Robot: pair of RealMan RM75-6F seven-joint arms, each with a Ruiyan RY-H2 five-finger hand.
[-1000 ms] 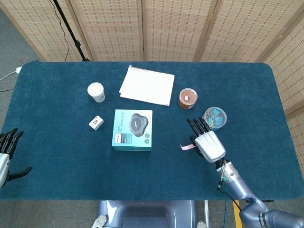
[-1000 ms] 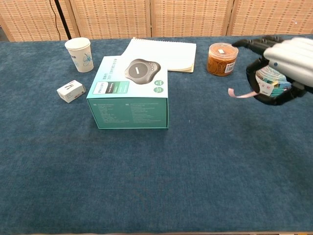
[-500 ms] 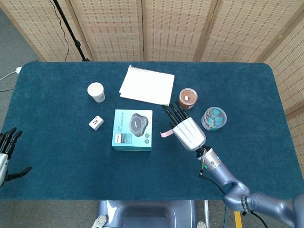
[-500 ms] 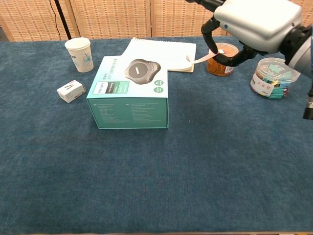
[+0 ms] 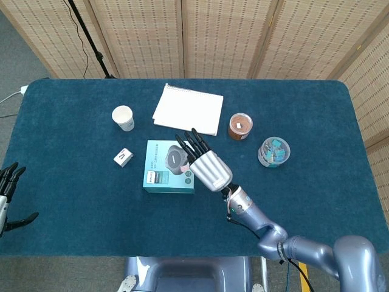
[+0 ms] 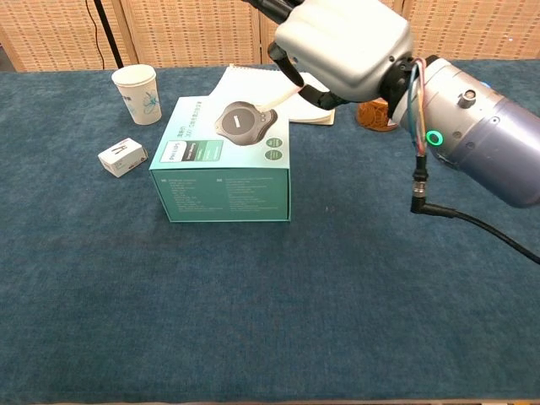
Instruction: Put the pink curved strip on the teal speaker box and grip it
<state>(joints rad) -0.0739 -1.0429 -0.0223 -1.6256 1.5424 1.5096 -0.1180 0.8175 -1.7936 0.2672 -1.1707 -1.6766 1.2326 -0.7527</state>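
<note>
The teal speaker box lies mid-table, also seen in the chest view. My right hand hovers over the box's right edge. It pinches the pink curved strip between thumb and fingers, with the strip's free end hanging just above the box's top right corner. In the chest view the right hand fills the upper middle. From above, most of the strip is hidden under the hand. My left hand hovers over the table's near left edge, fingers apart and holding nothing.
A paper cup and a small white box stand left of the speaker box. A white notebook lies behind it. A brown jar and a clear tub of clips sit to the right.
My right hand has carried the pink strip leftward from near the clip tub, past the brown jar, to above the teal box's right edge. The left hand has stayed put.
</note>
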